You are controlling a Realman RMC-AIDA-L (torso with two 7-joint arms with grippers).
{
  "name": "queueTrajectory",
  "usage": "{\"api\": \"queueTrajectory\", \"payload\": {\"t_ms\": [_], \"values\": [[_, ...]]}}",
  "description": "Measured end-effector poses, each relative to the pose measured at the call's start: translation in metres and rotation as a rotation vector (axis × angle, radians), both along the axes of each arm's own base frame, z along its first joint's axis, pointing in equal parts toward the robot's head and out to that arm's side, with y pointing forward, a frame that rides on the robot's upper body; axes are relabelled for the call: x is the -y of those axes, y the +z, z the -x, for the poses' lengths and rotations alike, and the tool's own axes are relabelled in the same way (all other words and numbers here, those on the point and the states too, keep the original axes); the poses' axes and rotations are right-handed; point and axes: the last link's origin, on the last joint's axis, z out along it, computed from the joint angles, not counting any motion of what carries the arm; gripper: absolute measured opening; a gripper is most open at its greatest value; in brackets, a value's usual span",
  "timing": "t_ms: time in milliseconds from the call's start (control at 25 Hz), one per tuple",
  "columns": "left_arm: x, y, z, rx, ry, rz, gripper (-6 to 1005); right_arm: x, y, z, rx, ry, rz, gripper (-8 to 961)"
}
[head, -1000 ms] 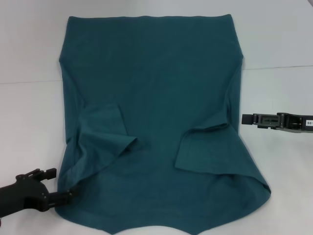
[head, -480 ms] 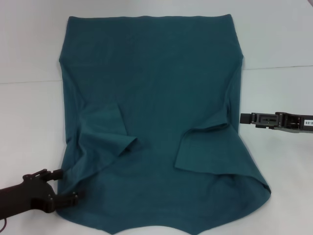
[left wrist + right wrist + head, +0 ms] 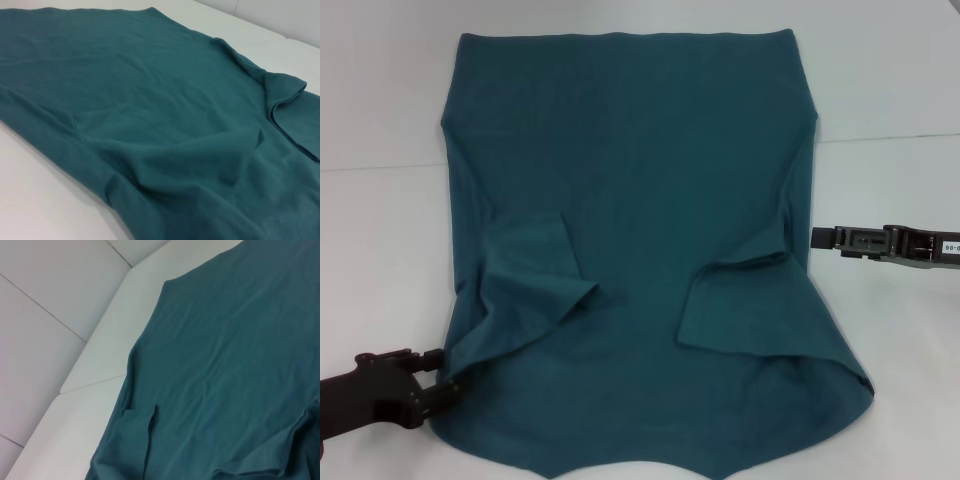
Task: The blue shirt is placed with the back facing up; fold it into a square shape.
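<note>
Black against the white table [image 3: 380,230], the left hand [image 3: 442,375] sat at the near left corner of the blue shirt [image 3: 630,180], its fingers spread on either side of the fabric edge but not clenched, probably placed to catch that corner for a fold. The shirt lay flat across the middle of the table, both sleeves already turned in over the body. At its right edge the right hand [image 3: 817,238] hovered just beside the side seam; whether it was released or clenched I could not tell.

White table top [image 3: 380,230], pale seam line across it, white panelled wall [image 3: 45,295] behind
</note>
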Motion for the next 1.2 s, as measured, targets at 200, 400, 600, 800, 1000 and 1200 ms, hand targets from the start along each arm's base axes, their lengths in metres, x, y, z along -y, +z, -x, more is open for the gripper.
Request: {"api": "queueTrajectory", "payload": {"t_ms": [200,400,600,800,1000,1200], "values": [[-0.001,0.001,-0.001,0.000,-0.001,-0.001,536,0.000,0.000,0.000,0.001,0.003,-0.001,895],[-0.001,0.002,-0.002,0.001,-0.006,-0.002,238,0.001,0.000,-0.001,0.001,0.003,-0.002,848],[-0.001,0.004,-0.001,-0.001,-0.001,-0.002,74,0.001,0.000,-0.001,0.002,0.000,-0.004,846],[0.000,0.006,0.001,-0.004,0.006,-0.005,18,0.001,-0.001,-0.002,0.003,-0.001,-0.005,838],[0.007,0.009,0.007,-0.011,0.023,-0.014,22,0.001,-0.002,-0.001,0.002,0.000,-0.006,835],[0.013,0.017,0.015,-0.003,0.055,-0.051,26,0.000,-0.005,0.001,0.002,0.011,-0.004,833]]}}
